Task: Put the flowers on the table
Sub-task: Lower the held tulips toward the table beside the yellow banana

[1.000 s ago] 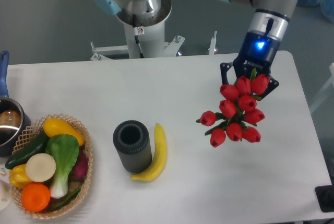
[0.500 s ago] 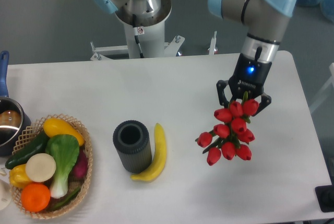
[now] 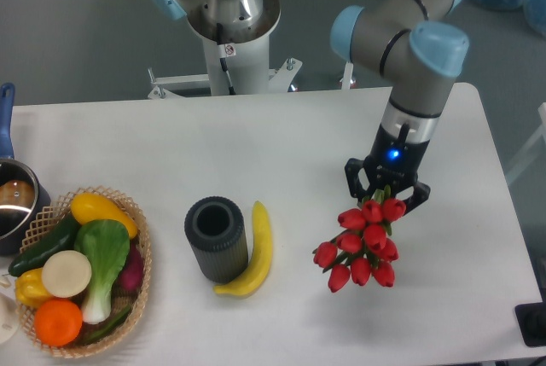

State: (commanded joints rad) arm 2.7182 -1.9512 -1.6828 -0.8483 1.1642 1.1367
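Gripper [image 3: 386, 195] holds flowers [image 3: 362, 247] (about 9 buds).

A grey floor [image 3: 77, 33] fills the upper part of the frame. A white metal pedestal [image 3: 235, 63] stands at upper centre. Light is even and soft.

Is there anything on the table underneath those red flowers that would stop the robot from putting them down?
Nothing visible. The gripper holds the bunch of red tulips over bare white tabletop. The nearest things, the yellow banana and dark ribbed cylinder, lie well to the side.
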